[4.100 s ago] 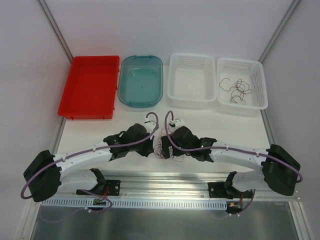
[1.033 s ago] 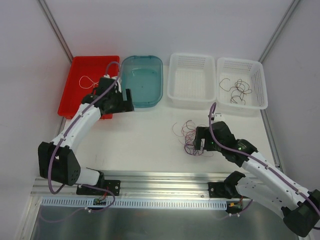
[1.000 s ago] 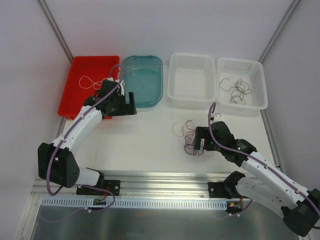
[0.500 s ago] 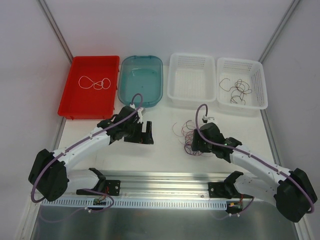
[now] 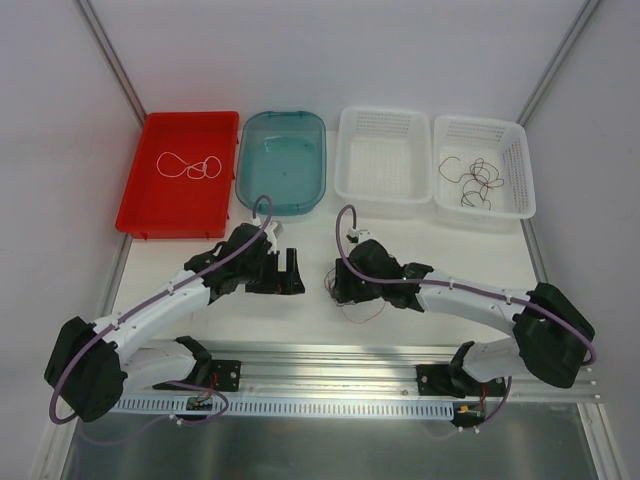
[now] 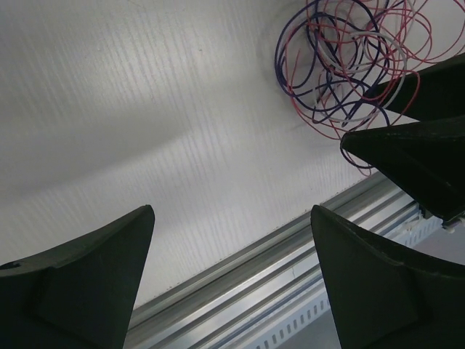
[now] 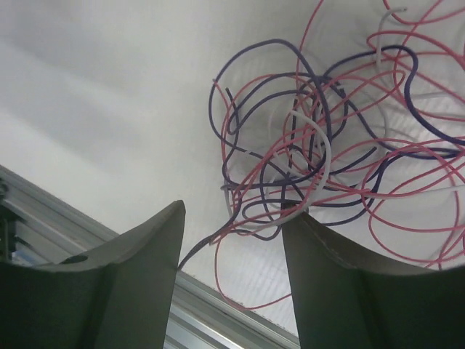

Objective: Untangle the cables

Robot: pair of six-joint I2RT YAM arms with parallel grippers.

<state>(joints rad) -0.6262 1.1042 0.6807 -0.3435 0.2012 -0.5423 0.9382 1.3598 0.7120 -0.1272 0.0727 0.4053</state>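
Plainly, the right gripper (image 7: 234, 212) stands open, its two dark fingers spread. The cables (image 7: 320, 156) lie just ahead of it on the table (image 7: 87, 94), filling the upper right of the right wrist view, with a few pink and dark strands trailing down into the gap. The left gripper (image 6: 231, 212) is likewise spread wide over bare surface; the clump sits apart in its view's upper right corner, beside the right gripper's fingers.
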